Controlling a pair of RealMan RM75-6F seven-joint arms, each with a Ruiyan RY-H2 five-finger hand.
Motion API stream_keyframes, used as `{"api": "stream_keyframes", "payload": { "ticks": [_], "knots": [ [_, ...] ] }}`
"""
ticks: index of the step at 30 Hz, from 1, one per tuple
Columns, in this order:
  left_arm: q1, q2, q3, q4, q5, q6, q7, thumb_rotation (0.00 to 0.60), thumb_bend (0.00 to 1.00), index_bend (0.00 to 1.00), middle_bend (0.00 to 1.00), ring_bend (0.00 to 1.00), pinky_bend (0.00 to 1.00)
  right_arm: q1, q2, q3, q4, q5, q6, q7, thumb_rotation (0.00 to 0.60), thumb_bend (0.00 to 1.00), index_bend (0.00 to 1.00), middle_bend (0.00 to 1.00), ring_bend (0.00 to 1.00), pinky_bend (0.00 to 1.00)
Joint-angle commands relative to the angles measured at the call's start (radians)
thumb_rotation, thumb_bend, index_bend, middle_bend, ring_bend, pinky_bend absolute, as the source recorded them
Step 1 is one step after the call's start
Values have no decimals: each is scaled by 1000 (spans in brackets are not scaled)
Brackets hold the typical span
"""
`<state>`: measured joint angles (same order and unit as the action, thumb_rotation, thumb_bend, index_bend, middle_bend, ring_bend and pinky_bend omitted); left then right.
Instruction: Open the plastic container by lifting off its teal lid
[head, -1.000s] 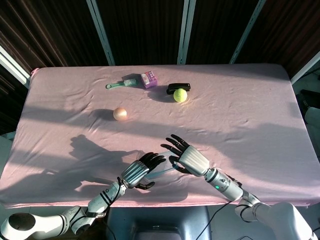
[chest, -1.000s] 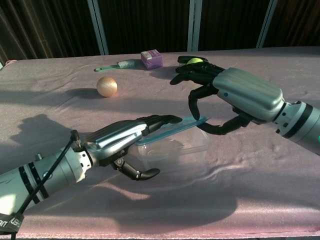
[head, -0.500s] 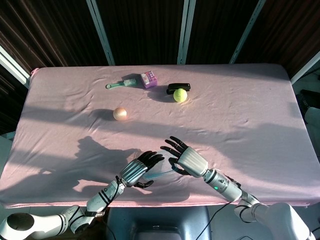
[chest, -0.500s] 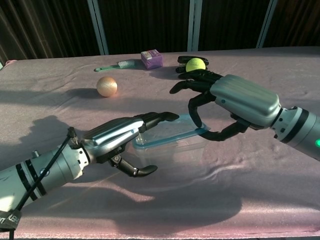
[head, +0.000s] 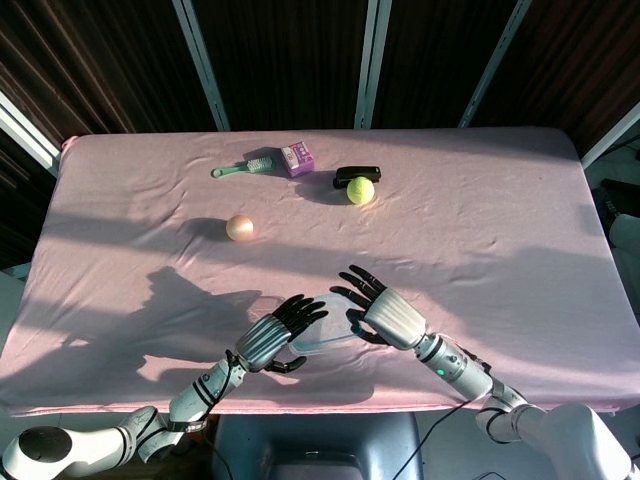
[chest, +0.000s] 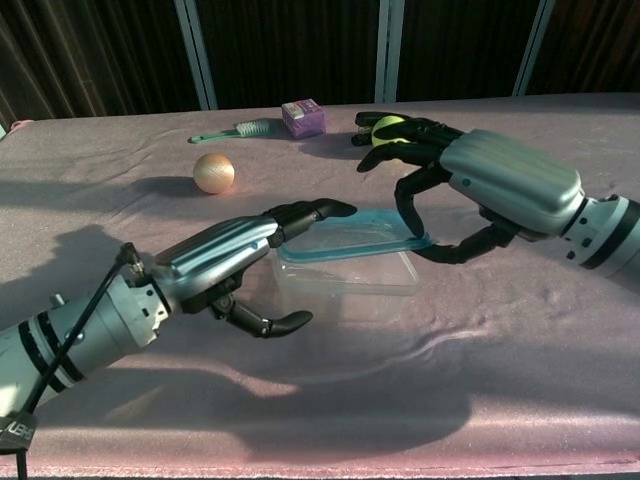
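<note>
A clear plastic container (chest: 345, 278) sits on the pink cloth near the table's front edge, also seen as the container (head: 322, 338) between both hands in the head view. Its teal lid (chest: 345, 240) lies level over it; I cannot tell whether it is seated. My right hand (chest: 500, 185) (head: 388, 315) pinches the lid's right edge between a finger above and the thumb below. My left hand (chest: 225, 262) (head: 265, 342) reaches in from the left. Its fingertips (chest: 315, 210) rest on the lid's left end and its thumb hangs free beside the container.
Further back on the pink table (head: 500, 230) lie a peach ball (head: 239, 228), a tennis ball (head: 360, 190) next to a black object (head: 357, 174), a purple box (head: 298, 159) and a green brush (head: 245, 167). The front edge runs just behind both wrists.
A second ago the lid was tilted, its right side raised. Its left side came up to level, and both hands shifted slightly away from me along with the lid.
</note>
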<state>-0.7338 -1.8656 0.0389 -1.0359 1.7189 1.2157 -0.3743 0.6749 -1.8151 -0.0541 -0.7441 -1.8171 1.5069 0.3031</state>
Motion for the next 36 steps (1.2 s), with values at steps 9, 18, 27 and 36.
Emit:
{"api": "stream_keyframes", "payload": {
  "ticks": [9, 18, 27, 36],
  "knots": [
    [3, 23, 2, 33, -5, 14, -54, 600, 343, 0, 0, 0, 0, -7, 51, 8, -28, 11, 10, -21, 600, 701, 785, 302, 105, 105],
    [27, 79, 21, 24, 3, 53, -63, 600, 343, 0, 0, 0, 0, -43, 111, -3, 21, 44, -34, -61, 600, 702, 785, 301, 105, 105],
    [54, 74, 46, 55, -8, 35, -73, 600, 345, 0, 0, 0, 0, -77, 89, -19, 131, 86, -131, -67, 600, 702, 748, 301, 105, 105],
    [85, 91, 50, 67, -16, 58, -72, 600, 341, 0, 0, 0, 0, -94, 102, -23, 66, 137, -267, -89, 600, 361, 97, 114, 6, 4]
  ]
}}
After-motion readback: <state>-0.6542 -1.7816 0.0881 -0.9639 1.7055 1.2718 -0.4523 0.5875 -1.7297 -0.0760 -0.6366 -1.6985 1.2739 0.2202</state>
